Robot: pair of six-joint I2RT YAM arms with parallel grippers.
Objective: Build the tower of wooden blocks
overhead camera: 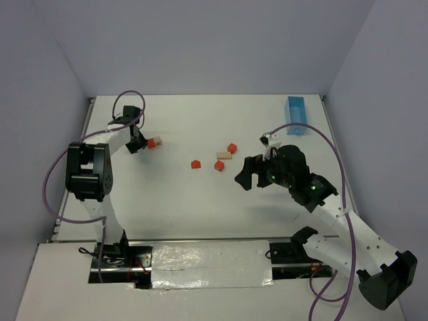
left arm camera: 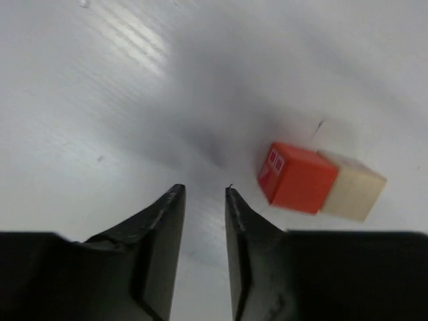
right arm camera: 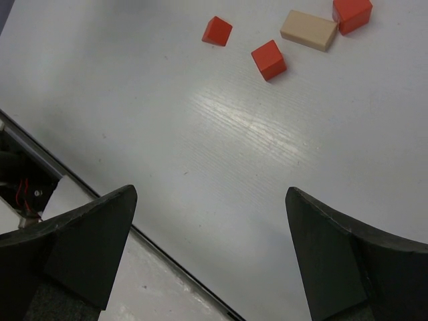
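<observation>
A red-orange cube (overhead camera: 152,143) touches a pale tan cube (overhead camera: 159,140) at the left of the table. In the left wrist view the red cube (left arm camera: 297,177) and the tan cube (left arm camera: 352,186) lie just right of my left gripper (left arm camera: 204,190). That gripper (overhead camera: 137,142) is low over the table, open by a narrow gap and empty. In the middle lie three red blocks (overhead camera: 196,164), (overhead camera: 219,165), (overhead camera: 232,148) and a tan bar (overhead camera: 224,155). My right gripper (overhead camera: 249,175) is wide open and empty, right of them. Its wrist view (right arm camera: 210,194) shows the tan bar (right arm camera: 308,30) and red blocks (right arm camera: 269,59) ahead.
A light-blue rectangular tray (overhead camera: 296,115) stands at the back right near the wall. White walls enclose the table on three sides. A dark seam and a foil-covered strip (overhead camera: 207,257) run along the near edge, between the arm bases.
</observation>
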